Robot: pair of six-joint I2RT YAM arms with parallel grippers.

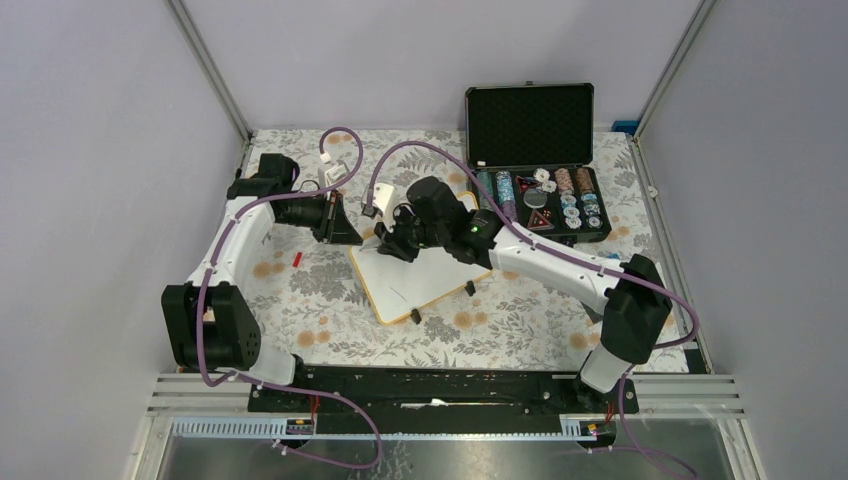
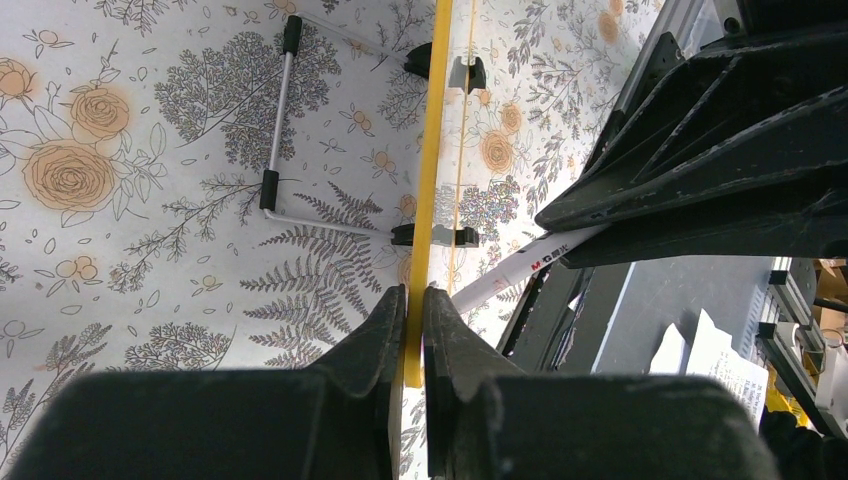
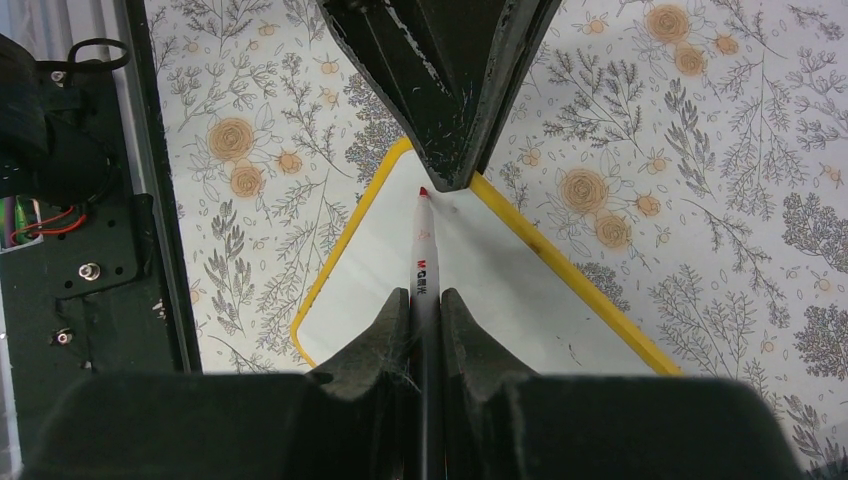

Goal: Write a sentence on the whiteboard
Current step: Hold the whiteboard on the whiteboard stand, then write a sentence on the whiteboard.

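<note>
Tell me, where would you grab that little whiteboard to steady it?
I'd grip the whiteboard by its thin rim near the far left corner, coming in level from the left. Its feet lift it, so a finger fits underneath. The left gripper is shut there, leaving the face clear for the marker.

Red lettering reading "M&G" runs along the white plastic barrel of the red-tipped marker pen (image 3: pixel 424 240), pinched tight in my right gripper (image 3: pixel 424 298). My left wrist camera catches the same red brand mark on that barrel, followed by smaller red characters too blurred to read. Any markings on the chips in the open black case (image 1: pixel 530 125) are too small to make out.
</note>
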